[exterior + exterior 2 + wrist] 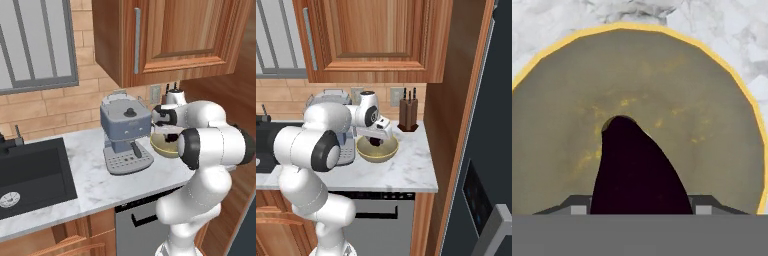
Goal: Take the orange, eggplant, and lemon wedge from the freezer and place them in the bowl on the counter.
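I hold the eggplant (639, 167) in the gripper (376, 140), pinched between its tips, directly over the bowl (712, 115), seemingly centred; I should lower slightly toward six o'clock, then release gently.

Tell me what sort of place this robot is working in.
A simulated home kitchen, it seems: a marble counter with a black sink set in, a coffee machine, and a knife block under wooden wall cabinets.
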Tool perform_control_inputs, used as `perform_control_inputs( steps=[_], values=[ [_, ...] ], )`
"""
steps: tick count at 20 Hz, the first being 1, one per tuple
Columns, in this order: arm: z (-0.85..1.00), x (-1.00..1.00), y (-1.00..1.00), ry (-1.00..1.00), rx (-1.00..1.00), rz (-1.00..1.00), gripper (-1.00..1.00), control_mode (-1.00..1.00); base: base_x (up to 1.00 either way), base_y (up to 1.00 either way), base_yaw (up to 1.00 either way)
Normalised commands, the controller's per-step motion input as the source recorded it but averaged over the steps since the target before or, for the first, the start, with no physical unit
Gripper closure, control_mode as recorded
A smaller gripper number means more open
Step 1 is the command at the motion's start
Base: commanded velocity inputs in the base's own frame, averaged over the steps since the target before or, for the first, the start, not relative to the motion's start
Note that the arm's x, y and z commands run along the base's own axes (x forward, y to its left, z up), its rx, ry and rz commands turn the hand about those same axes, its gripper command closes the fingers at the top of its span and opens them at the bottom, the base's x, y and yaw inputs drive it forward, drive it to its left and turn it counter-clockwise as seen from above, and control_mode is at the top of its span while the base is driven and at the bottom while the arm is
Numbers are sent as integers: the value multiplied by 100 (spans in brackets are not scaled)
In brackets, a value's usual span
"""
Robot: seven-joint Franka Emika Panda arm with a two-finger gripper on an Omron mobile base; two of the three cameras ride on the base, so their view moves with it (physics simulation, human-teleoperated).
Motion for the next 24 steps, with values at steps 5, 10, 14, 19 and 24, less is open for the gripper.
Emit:
perform_control_inputs(
  steps=[5, 10, 14, 19, 24],
  values=[
    [-47, 48, -9, -2, 0, 0, 100, -100, 0, 0, 0],
    [-24, 26, -7, 0, 1, 0, -100, -100, 0, 0, 0],
    [0, 0, 0, 0, 0, 0, -100, -100, 0, 0, 0],
    [52, -16, 0, -1, 2, 0, -100, -100, 0, 0, 0],
    [100, -24, 0, 0, 5, 0, -100, -100, 0, 0, 0]
  ],
)
